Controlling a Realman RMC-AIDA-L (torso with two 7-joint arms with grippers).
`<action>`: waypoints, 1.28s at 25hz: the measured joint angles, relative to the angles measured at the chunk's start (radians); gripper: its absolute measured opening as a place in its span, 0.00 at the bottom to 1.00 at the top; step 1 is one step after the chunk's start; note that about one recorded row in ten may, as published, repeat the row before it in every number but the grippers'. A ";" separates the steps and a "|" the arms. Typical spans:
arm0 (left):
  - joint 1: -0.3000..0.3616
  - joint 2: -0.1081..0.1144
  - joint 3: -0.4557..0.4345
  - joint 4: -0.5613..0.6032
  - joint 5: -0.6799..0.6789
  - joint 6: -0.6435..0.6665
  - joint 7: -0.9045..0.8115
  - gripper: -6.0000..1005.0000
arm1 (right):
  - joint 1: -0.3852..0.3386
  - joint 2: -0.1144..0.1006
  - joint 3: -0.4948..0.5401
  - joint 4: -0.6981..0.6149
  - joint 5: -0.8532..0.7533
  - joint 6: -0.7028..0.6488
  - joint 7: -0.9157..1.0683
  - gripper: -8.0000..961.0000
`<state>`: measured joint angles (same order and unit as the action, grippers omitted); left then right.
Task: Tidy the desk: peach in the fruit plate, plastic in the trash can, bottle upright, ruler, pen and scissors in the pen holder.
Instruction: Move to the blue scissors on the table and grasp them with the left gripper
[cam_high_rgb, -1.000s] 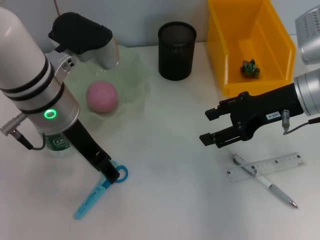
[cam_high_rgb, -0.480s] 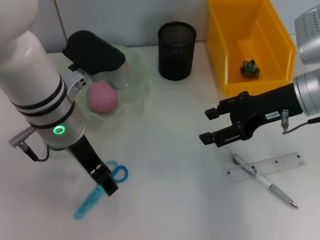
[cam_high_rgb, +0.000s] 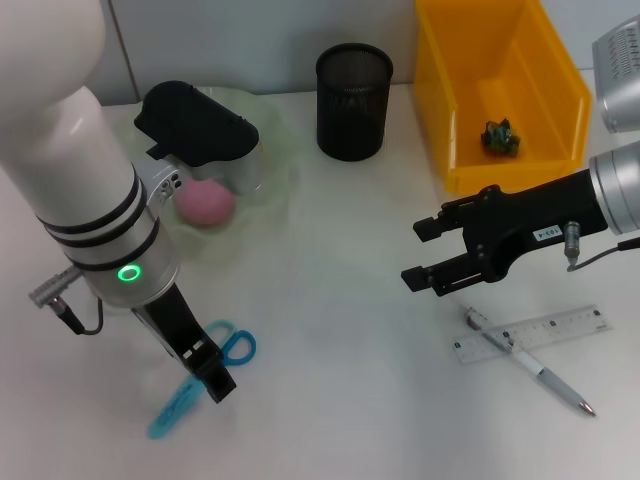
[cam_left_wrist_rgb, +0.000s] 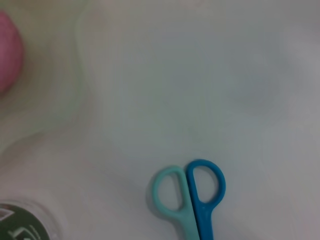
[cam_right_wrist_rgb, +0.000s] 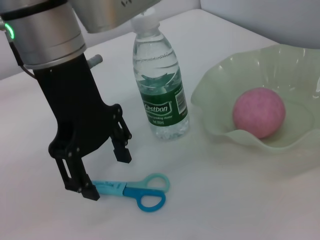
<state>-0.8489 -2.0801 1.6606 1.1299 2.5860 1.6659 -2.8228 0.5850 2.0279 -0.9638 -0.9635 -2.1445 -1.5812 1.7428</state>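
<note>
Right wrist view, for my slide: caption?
Left gripper hovers open over scissors, beside upright bottle and peach in plate.

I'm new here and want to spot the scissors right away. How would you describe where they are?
Start at the pale green fruit plate holding the pink peach on the robot's left. Come toward the near edge of the white desk, past the upright water bottle, to the open left gripper poised over the scissors. They lie flat, and nothing else has two finger loops, one teal and one blue.

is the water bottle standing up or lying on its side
Upright. In the right wrist view the bottle stands on its base with its cap on top, between the left gripper and the fruit plate.
</note>
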 joint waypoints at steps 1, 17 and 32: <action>0.000 0.000 0.000 0.000 0.000 0.000 0.000 0.79 | 0.000 0.000 -0.001 0.000 0.000 0.000 0.000 0.72; -0.017 0.000 0.002 -0.088 -0.013 -0.052 -0.004 0.78 | 0.009 0.000 -0.003 -0.003 -0.014 0.007 0.000 0.72; -0.026 0.000 0.002 -0.115 -0.014 -0.067 -0.003 0.74 | 0.009 0.000 -0.003 -0.003 -0.014 0.009 0.000 0.71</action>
<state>-0.8750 -2.0800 1.6629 1.0154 2.5725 1.5992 -2.8262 0.5937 2.0279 -0.9666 -0.9663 -2.1584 -1.5722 1.7425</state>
